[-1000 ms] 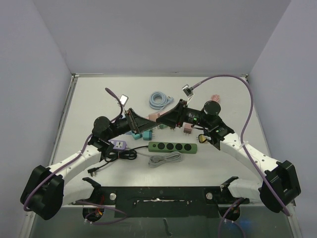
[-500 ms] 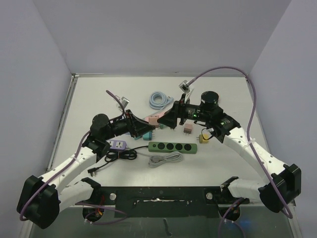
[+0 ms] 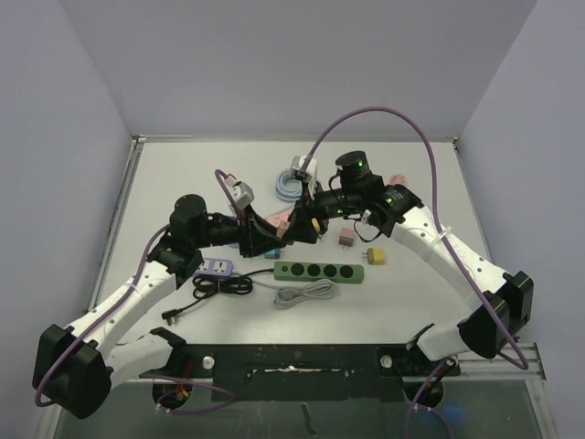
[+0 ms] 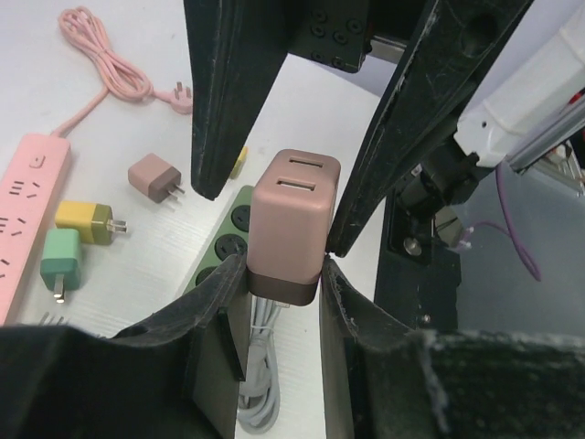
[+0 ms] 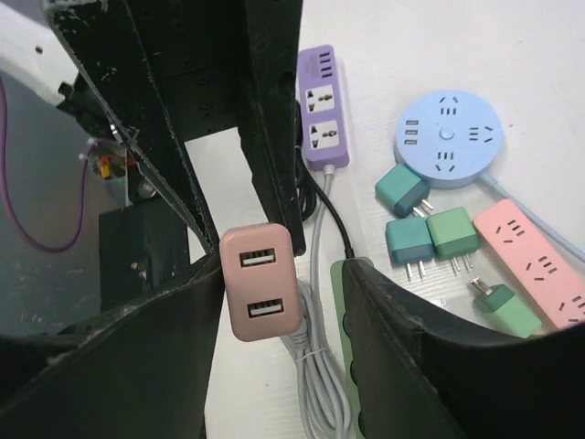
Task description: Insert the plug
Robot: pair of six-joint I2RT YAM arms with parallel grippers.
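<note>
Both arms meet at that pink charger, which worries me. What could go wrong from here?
1. The left tool pinches the charger only by its darker end band; a nudge could twist it or knock it loose.
2. The open right tool flanks the charger closely, one finger nearly touching, so moving away could drag it.
3. The charger's prongs are hidden, so lining it up with the green power strip may go wrong.

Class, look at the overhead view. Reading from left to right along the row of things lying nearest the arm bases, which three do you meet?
purple power strip → green power strip → yellow plug
</note>
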